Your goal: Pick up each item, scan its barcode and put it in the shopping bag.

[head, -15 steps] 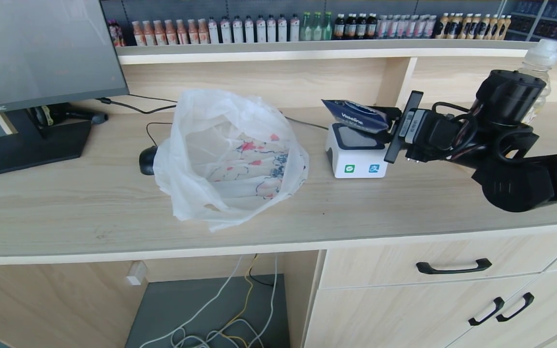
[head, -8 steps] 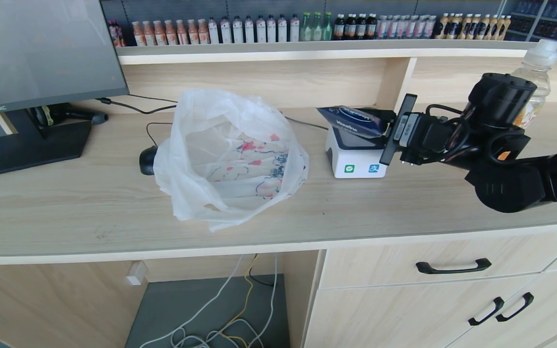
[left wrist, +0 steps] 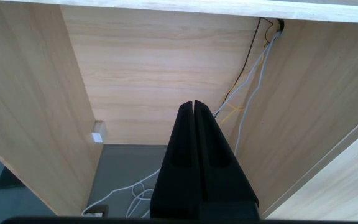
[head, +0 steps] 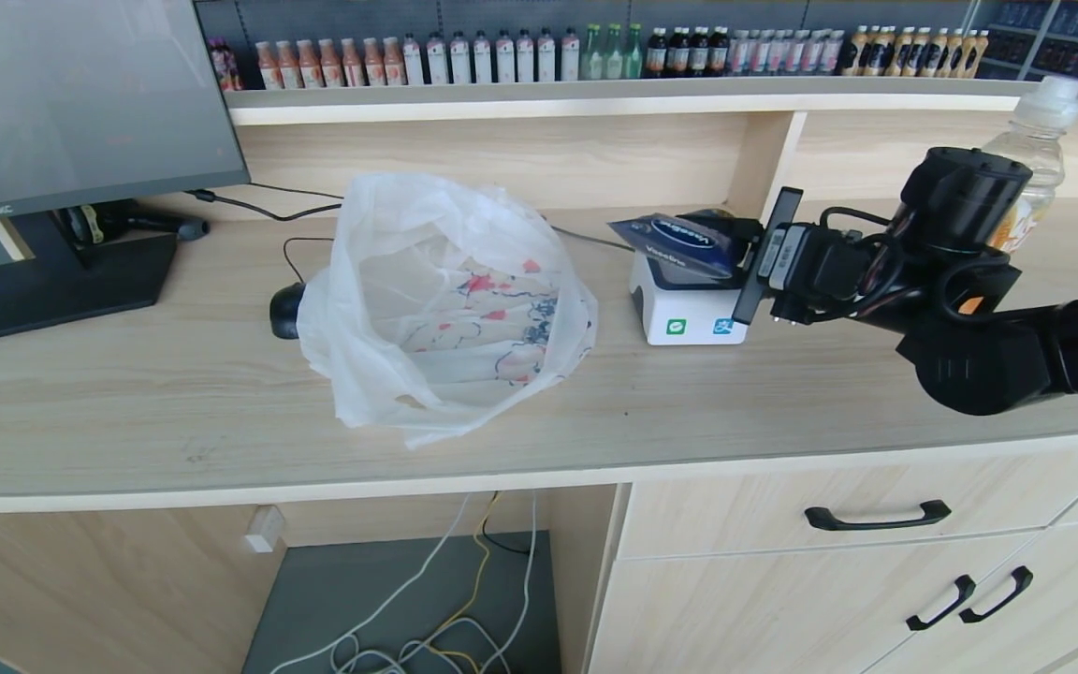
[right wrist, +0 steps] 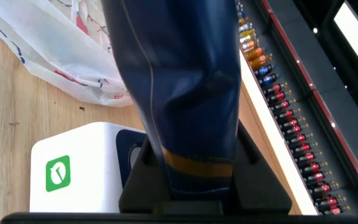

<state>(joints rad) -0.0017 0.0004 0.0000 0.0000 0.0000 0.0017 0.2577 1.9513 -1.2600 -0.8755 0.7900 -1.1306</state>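
The right gripper [head: 734,241] holds the blue pouch [head: 675,241] tight by one end, just above the white scanner [head: 689,314].

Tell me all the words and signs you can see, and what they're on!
Blue pouch in the right gripper: white brand lettering, "Vaseline".
Scanner: green square sign and blue square sign, no words.
Monitor: tiny mark on its lower frame, too small.
Shelf bottles: labels too small.
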